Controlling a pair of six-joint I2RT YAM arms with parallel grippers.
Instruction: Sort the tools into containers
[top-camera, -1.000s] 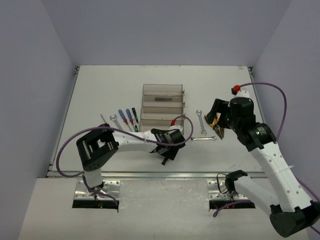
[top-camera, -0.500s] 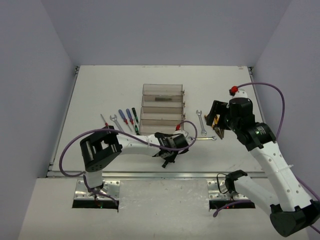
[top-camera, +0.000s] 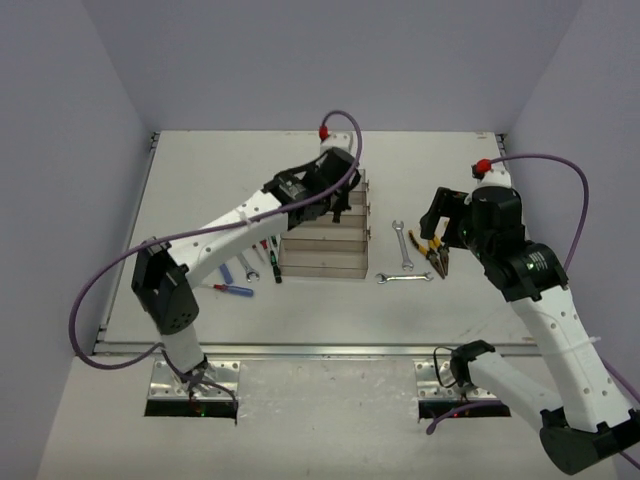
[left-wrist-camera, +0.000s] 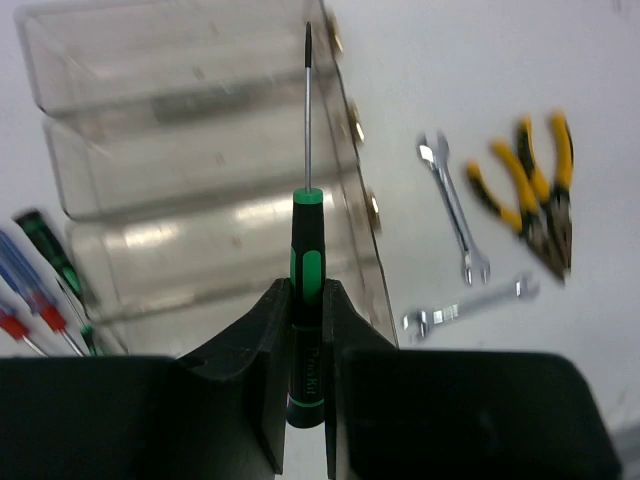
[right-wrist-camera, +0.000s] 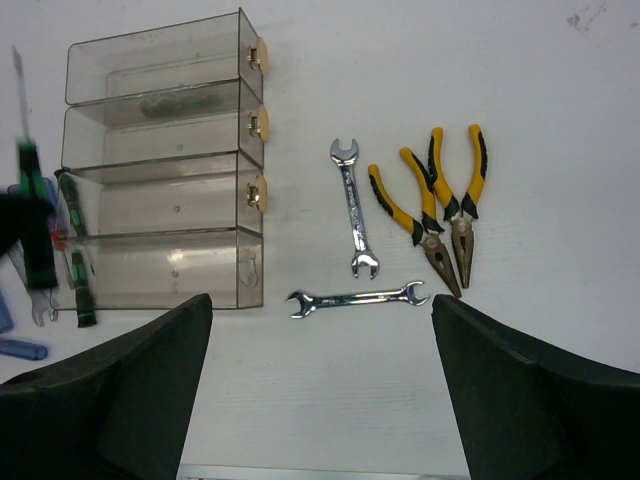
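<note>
Black screwdriver with green marks (left-wrist-camera: 306, 260) is clenched by its handle in the left gripper (left-wrist-camera: 305, 295). Its thin steel shaft points to 12 o'clock in the left wrist view. Tool and gripper hang over the row of four clear smoky plastic trays (left-wrist-camera: 200, 130); which compartment lies under the tip cannot be told.

Seen from above, the trays (top-camera: 322, 268) sit at the middle of the white table (top-camera: 200, 180), joined in a line running from 6 to 12 o'clock. A dark slim thing (right-wrist-camera: 175, 105) lies in the second tray from the far end, too dim to name.

At 9 o'clock of the trays, on the table:
- a second black-and-green screwdriver (top-camera: 272, 262), just beside the tray wall
- blue-and-red-handled screwdrivers (top-camera: 232, 290), the nearest lying crosswise at 7 o'clock

The right gripper (right-wrist-camera: 318, 340) hangs released, its fingers spread wide, above the tools at 3 o'clock of the trays:
- a silver open-end wrench (right-wrist-camera: 352, 205) lying along the 12-to-6 line
- a second silver wrench (right-wrist-camera: 355, 297) lying crosswise at its 6 o'clock end, close to it but apart
- two yellow-and-black-handled pliers (right-wrist-camera: 440, 220) at 3 o'clock of the first wrench, side by side with their noses toward 6 o'clock
</note>
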